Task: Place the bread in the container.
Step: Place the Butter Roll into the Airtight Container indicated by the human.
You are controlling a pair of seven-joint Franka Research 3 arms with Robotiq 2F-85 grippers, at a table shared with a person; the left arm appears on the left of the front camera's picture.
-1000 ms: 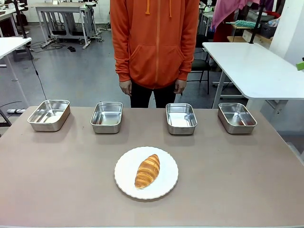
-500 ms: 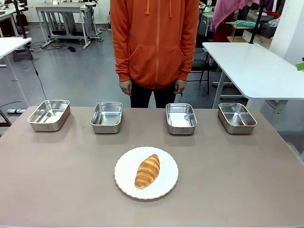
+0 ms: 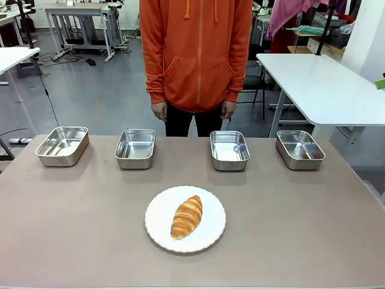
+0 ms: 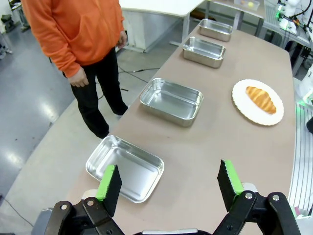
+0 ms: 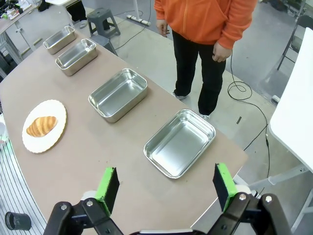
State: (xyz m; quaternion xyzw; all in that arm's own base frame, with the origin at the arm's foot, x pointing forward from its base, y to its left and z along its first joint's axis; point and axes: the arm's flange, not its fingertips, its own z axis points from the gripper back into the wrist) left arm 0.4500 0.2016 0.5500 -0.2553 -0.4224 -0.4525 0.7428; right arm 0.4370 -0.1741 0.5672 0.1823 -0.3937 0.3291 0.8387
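Observation:
The bread (image 3: 187,217), a golden-brown ridged roll, lies on a round white plate (image 3: 157,211) at the table's near middle. Beyond it stands a row of several identical steel trays, from the leftmost (image 3: 62,145) to the rightmost (image 3: 299,149), all empty; which one is the container I cannot tell. My left gripper (image 4: 169,183) hangs open above the table's left end, outward of the nearest tray (image 4: 124,168), with the bread (image 4: 260,99) far off. At the right end my right gripper (image 5: 166,188) is open too, outward of the nearest tray (image 5: 179,142), and the bread (image 5: 41,126) lies far to its left.
A person in an orange hoodie (image 3: 195,54) stands at the far edge, behind the two middle trays, with both hands (image 3: 159,111) hanging down. The brown table (image 3: 301,229) is bare around the plate. A white table (image 3: 325,84) stands off to the back right.

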